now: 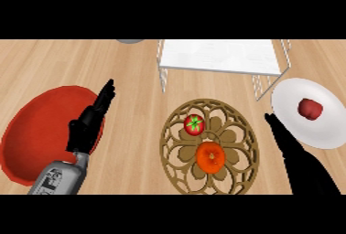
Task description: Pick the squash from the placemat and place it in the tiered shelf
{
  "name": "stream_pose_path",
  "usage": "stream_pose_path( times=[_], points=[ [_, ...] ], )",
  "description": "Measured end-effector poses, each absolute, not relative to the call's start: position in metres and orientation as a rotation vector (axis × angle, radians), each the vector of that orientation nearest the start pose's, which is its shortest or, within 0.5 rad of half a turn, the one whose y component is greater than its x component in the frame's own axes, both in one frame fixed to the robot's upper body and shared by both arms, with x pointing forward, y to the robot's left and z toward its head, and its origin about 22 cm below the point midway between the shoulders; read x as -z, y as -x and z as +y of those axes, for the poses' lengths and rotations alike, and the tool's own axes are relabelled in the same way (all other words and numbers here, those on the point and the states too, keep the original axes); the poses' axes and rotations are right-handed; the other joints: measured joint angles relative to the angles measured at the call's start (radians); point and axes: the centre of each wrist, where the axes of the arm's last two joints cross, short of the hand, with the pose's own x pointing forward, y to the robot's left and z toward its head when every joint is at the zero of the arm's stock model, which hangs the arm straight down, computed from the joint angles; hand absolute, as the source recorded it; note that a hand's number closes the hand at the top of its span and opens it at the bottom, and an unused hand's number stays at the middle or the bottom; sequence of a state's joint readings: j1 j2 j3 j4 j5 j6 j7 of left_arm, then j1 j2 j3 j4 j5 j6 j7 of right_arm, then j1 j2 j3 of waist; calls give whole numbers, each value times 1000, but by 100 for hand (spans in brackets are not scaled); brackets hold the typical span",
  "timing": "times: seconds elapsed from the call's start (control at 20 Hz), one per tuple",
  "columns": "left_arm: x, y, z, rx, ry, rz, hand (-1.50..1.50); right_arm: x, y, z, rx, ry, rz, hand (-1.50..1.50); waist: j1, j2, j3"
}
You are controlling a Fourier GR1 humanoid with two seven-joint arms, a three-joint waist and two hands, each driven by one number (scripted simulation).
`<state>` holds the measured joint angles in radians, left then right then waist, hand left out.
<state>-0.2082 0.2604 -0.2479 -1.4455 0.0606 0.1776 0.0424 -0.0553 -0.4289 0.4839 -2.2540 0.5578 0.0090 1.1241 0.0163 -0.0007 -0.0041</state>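
Now: reach for the squash (pixel 211 156) on the placemat (pixel 165 146).
Right hand (pixel 294 155) fingers straight, empty; left hand (pixel 91 121) likewise, resting at left; centre right hand over squash, clear of tomato (pixel 194 124).

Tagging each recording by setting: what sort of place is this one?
Most likely a kitchen counter: a wooden top carrying a white wire tiered shelf, a round openwork placemat with an orange squash and a tomato on it, and a white plate holding a small red food item.
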Motion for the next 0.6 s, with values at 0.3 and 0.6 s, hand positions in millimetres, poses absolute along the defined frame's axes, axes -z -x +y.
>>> stream_pose_path(
  times=[0.3,0.6],
  points=[
    [-22,-287,223,263,-109,-1575,0,-157,-176,-151,-664,670,-1215,-150,-10,0,1],
    [-20,-285,232,260,-113,-1579,0,-154,-180,-126,-686,698,-1232,-150,-13,-1,2]
  ],
)
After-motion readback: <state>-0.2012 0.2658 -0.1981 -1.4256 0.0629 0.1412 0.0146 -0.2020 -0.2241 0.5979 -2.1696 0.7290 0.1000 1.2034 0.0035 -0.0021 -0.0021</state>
